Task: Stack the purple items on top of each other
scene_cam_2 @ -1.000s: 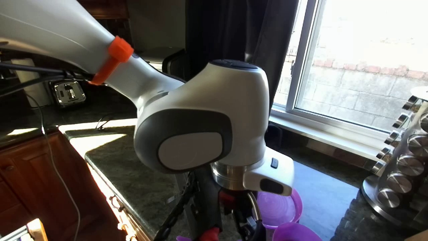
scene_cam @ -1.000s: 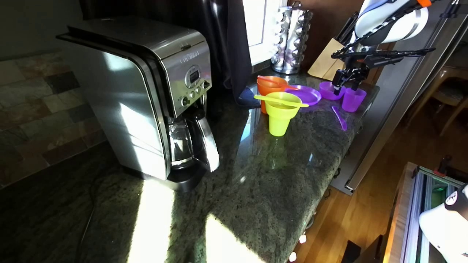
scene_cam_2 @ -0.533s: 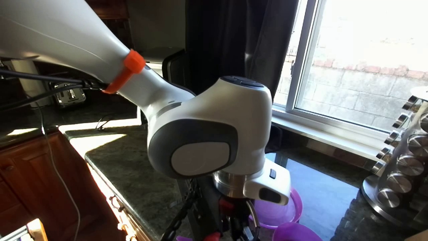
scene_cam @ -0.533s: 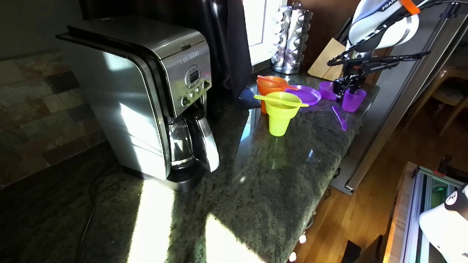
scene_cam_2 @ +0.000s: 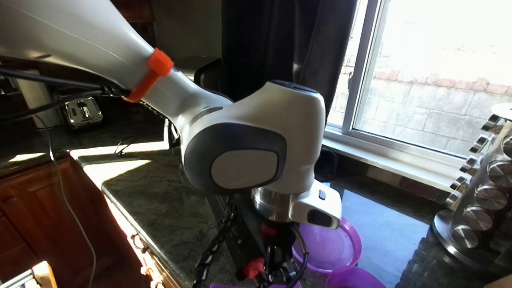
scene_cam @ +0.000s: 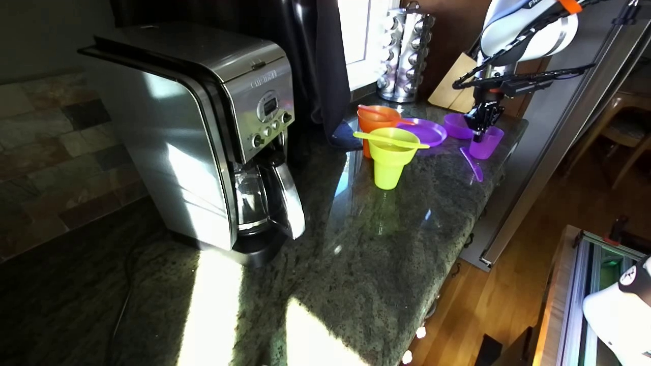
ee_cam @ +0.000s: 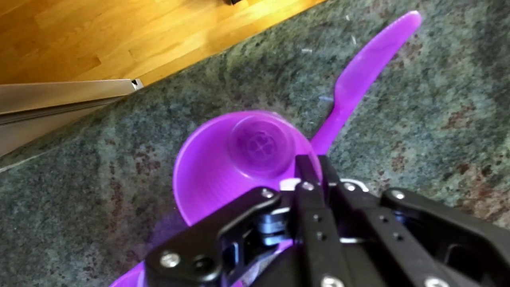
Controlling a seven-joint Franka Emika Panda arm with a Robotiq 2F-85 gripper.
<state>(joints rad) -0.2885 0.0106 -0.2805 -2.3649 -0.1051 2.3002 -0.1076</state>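
Observation:
The purple items are a cup, a bowl, a plate and a knife. My gripper (ee_cam: 316, 162) is shut on the wall of the purple cup (ee_cam: 211, 171), one finger inside the rim and the other outside. In an exterior view the cup (scene_cam: 486, 144) stands near the counter's edge under the gripper (scene_cam: 478, 136); whether it touches the counter I cannot tell. Just behind it is the purple bowl (scene_cam: 456, 126), whose rim (ee_cam: 129, 278) peeks out in the wrist view. The purple plate (scene_cam: 426, 133) lies flat farther left. A purple knife (ee_cam: 358, 77) rests beside the cup, its handle end hidden by the cup.
A yellow-green cup (scene_cam: 389, 162) with a knife across it stands on the counter, an orange cup (scene_cam: 374, 119) behind it. At the back are a spice rack (scene_cam: 404, 56) and a knife block (scene_cam: 457, 84). The counter ends above the wooden floor (ee_cam: 119, 40).
The jaws have come together on the cup's wall. In an exterior view the cup has shifted slightly left, toward the knife. Bowl, plate and knife look unmoved.

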